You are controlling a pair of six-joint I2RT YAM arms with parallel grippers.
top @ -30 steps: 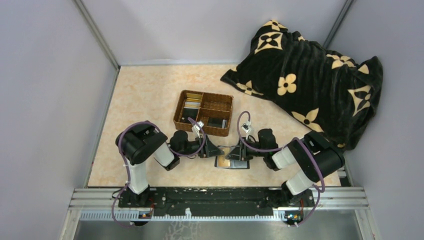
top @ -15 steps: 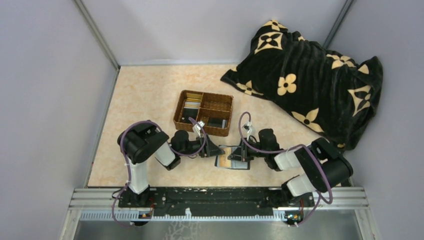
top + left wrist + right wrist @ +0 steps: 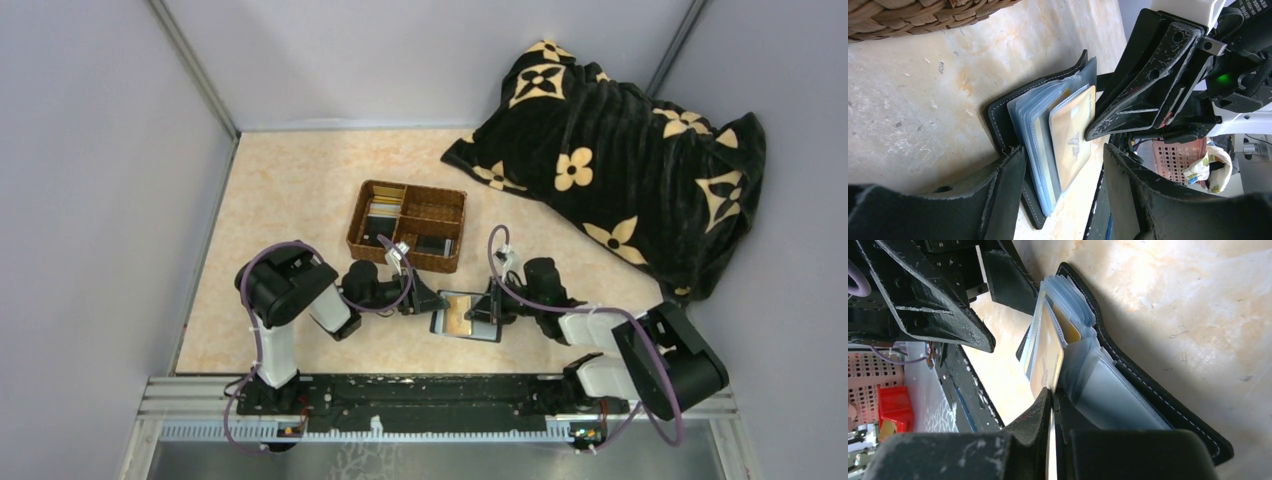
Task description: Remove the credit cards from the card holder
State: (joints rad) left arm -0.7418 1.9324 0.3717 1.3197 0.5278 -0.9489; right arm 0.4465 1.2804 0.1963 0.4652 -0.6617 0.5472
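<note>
Both arms bent low, reaching inward w/ wrists facing each other, L tool (image 3: 425,298) w/ fingers spread apart, R tool (image 3: 490,308) opposite it, pinched tight on edge of gold credit card (image 3: 1047,357).

The card holder (image 3: 998,120) is showing matt black leather-like covers with pale stitching, its clear plastic sleeves (image 3: 1028,115) glinting glossily around a smooth gold credit card (image 3: 1071,145). The right claw (image 3: 1052,395) is looking like scuffed, scratched black plastic. The bench (image 3: 908,100) is showing a mottled, stone-like cream surface beside the tray (image 3: 908,15) of rough woven wicker.
</note>
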